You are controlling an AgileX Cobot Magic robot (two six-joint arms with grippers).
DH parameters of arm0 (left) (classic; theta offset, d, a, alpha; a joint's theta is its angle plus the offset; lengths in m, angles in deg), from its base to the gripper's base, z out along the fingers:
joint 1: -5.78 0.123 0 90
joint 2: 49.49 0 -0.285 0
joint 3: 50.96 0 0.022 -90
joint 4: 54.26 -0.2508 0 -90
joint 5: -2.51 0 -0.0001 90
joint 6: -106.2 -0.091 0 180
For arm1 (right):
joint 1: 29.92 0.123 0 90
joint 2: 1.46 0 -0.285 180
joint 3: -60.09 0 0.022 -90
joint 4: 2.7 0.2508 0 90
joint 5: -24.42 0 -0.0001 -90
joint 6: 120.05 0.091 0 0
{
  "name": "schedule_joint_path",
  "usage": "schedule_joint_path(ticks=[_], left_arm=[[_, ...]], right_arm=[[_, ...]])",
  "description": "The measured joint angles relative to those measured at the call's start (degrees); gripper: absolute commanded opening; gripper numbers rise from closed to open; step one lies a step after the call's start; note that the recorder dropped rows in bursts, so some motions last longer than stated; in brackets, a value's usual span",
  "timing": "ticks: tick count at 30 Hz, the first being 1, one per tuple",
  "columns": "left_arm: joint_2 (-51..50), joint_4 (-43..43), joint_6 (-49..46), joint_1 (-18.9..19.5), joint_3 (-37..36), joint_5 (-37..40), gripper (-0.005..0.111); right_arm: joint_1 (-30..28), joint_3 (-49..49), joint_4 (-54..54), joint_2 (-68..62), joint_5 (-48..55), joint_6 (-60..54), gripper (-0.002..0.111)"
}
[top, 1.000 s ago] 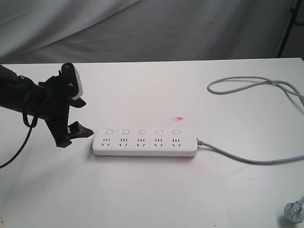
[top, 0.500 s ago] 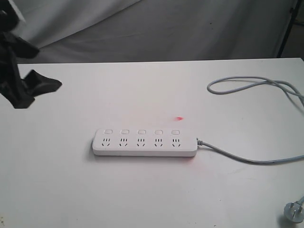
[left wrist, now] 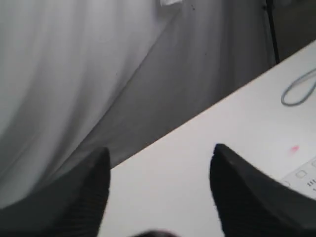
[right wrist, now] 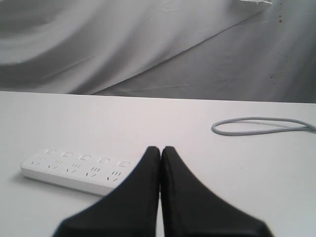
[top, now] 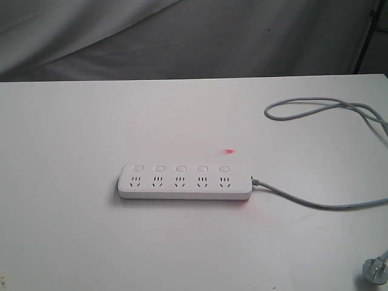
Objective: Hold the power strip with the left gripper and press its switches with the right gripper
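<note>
The white power strip (top: 185,182) lies flat near the middle of the table, its five switches (top: 180,168) in a row along its far side and its grey cord (top: 315,203) leaving the right end. Neither arm shows in the exterior view. In the left wrist view my left gripper (left wrist: 160,153) is open, empty, raised off the table, with a corner of the power strip (left wrist: 301,177) beyond one finger. In the right wrist view my right gripper (right wrist: 161,148) is shut on nothing, apart from the power strip (right wrist: 74,170).
The grey cord loops at the far right (top: 321,106). A loose grey plug (top: 376,270) lies at the front right corner. A small red light spot (top: 228,151) sits on the table behind the strip. A grey cloth (top: 182,36) hangs behind the table.
My left arm stood by the strip's left end a second ago, then lifted up and left, and has now gone out of the exterior view. The strip has not moved.
</note>
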Motion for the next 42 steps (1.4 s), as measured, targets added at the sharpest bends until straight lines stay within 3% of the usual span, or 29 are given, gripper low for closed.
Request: schedule_joint_path(ticks=[3,5,11,24,29,32,34,38,42], left_arm=[[3.5,0.0,1.5,0.0,0.0,0.0,0.009],[5.1,-0.1,1.9,0.0,0.0,0.0,0.000],[6.9,-2.4,4.8,0.0,0.0,1.2,0.001],[8.2,-23.9,32.2,1.0,-2.9,1.7,0.001],[13.6,-25.4,35.5,7.9,-14.0,-4.5,0.001],[19.6,-25.6,39.0,14.9,-31.1,-23.4,0.001],[21.6,-25.6,42.7,17.4,-39.9,-32.2,0.001],[25.8,-25.3,45.5,18.6,-50.8,-36.0,0.001],[31.7,-25.3,48.1,18.6,-55.9,-35.7,0.001]], right_arm=[[0.0,0.0,0.0,0.0,0.0,0.0,0.000],[0.0,0.0,0.0,0.0,0.0,0.0,0.000],[0.0,0.0,0.0,0.0,0.0,0.0,0.000],[0.0,0.0,0.0,0.0,0.0,0.0,0.000],[0.0,0.0,0.0,0.0,0.0,0.0,0.000],[0.0,0.0,0.0,0.0,0.0,0.0,0.000],[0.0,0.0,0.0,0.0,0.0,0.0,0.000],[0.0,0.0,0.0,0.0,0.0,0.0,0.000],[0.0,0.0,0.0,0.0,0.0,0.0,0.000]])
